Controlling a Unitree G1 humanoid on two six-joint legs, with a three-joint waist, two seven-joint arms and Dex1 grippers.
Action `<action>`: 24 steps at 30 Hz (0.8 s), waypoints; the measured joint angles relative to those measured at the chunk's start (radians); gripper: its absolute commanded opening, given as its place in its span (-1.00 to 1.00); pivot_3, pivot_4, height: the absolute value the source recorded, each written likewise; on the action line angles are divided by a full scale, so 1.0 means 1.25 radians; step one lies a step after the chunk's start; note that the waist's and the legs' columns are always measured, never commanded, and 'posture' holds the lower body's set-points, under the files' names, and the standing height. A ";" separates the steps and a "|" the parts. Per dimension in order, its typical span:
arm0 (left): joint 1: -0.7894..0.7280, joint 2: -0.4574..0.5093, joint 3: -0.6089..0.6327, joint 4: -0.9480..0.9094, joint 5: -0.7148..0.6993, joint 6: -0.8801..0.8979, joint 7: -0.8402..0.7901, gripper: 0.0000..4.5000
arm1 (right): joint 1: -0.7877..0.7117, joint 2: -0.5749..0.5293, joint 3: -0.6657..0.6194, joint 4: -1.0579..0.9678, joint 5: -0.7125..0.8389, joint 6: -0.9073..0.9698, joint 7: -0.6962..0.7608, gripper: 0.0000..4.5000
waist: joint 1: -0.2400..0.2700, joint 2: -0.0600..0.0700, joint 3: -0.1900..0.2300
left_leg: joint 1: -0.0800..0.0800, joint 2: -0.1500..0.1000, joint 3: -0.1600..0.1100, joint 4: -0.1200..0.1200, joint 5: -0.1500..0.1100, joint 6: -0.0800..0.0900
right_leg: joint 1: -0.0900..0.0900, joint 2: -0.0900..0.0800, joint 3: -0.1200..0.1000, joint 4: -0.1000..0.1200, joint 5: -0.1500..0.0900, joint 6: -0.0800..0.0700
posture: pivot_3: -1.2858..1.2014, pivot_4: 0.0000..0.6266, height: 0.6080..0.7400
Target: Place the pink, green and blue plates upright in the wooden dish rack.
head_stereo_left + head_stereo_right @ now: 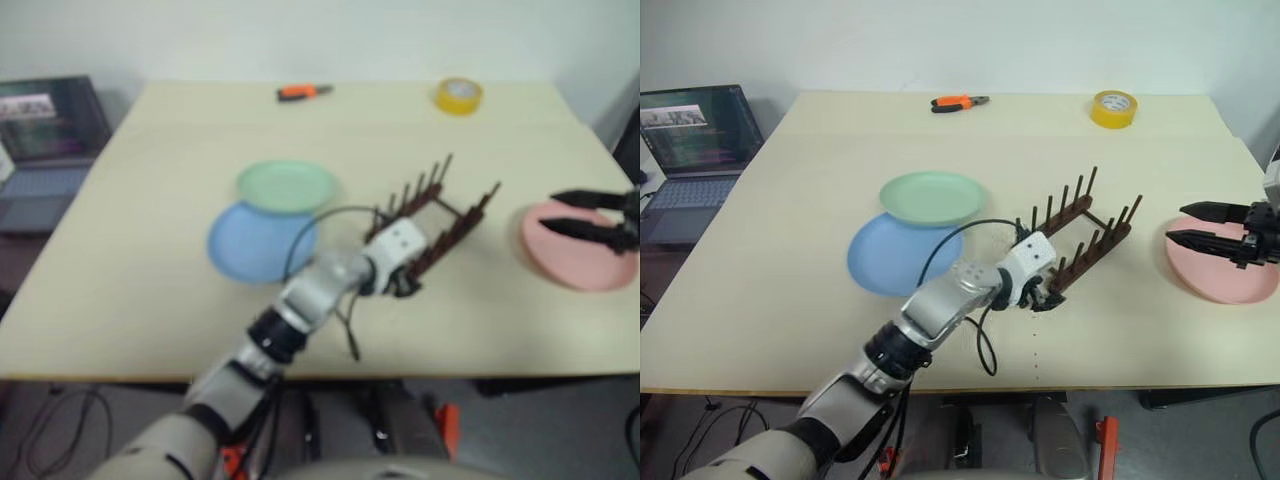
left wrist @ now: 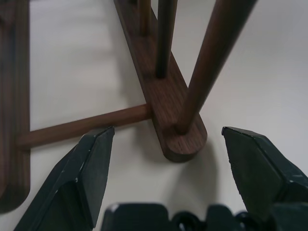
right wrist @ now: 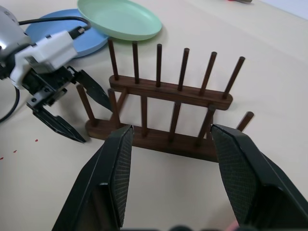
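Both end effectors stand with their black fingers apart and hold nothing. Left end effector (image 1: 1045, 296) sits at the near end of the rack (image 1: 1080, 240), its fingers spread to either side of the rounded end of one base rail, seemingly clear of the wood. Right end effector (image 1: 1190, 225) hangs over the left edge of the pink plate (image 1: 1225, 270), fingers parted and pointing left toward the rack; whether it touches the plate I cannot tell.

Largest thing is the tabletop (image 1: 770, 250), pale beige, smooth and matt. At its left, off the edge, an open laptop (image 1: 695, 150) shows a lit screen.

Blue plate (image 1: 890, 260) lies flat left of centre, round, shallow, plain plastic. Green plate (image 1: 933, 197), the same shape, rests on its far rim, overlapping it. Pink plate lies flat at the right edge, well apart from the other two.

Between the plates stands the rack, dark brown wood with visible grain: two flat rails with rounded ends, joined by a thin round crossbar, each carrying a row of slim round upright pegs. It stands slantwise, near-left to far-right, with no plate in it.

At the far edge are a yellow tape roll (image 1: 1113, 108) to the right and orange-handled pliers (image 1: 960, 102) nearer the middle.
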 measured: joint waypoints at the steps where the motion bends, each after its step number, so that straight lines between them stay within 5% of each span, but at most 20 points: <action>1: -0.002 -0.009 -0.001 0.015 0.004 -0.003 0.000 0.76 | 0.004 0.000 -0.003 -0.006 0.005 0.003 -0.003 0.24 | 0.000 0.000 0.000 | 0.000 0.000 0.000 0.000 0.000 0.000 | 0.000 0.000 0.000 0.000 0.000 0.000 | 0.03 -0.52 1.00; 7: -0.014 -0.037 -0.003 0.063 0.031 -0.030 -0.001 0.76 | 0.031 0.000 -0.028 -0.038 0.019 0.016 -0.019 0.24 | 0.000 0.000 0.000 | 0.000 0.000 0.000 0.000 0.000 0.000 | 0.000 0.000 0.000 0.000 0.000 0.000 | 0.03 -0.52 1.00; 10: -0.018 -0.042 -0.003 0.073 0.037 -0.035 -0.001 0.52 | 0.044 0.000 -0.035 -0.046 0.022 0.023 -0.030 0.26 | 0.000 0.000 0.000 | 0.000 0.000 0.000 0.000 0.000 0.000 | 0.000 0.000 0.000 0.000 0.000 0.000 | 0.03 -0.52 1.00; 17: -0.025 -0.047 0.006 0.104 0.058 -0.068 0.013 -0.50 | 0.060 0.002 -0.050 -0.066 0.034 0.027 -0.045 0.26 | 0.000 0.000 0.000 | 0.000 0.000 -0.001 0.001 0.000 0.000 | 0.000 0.000 0.000 0.000 0.000 0.000 | 0.03 -0.52 1.00; 24: -0.049 0.011 0.014 0.135 0.062 -0.125 -0.050 -0.55 | 0.062 0.007 -0.050 -0.067 0.047 0.027 -0.056 0.26 | -0.003 0.000 0.000 | 0.000 0.000 -0.001 0.000 0.000 0.000 | 0.000 0.001 0.000 0.000 0.000 0.000 | 0.03 -0.52 1.00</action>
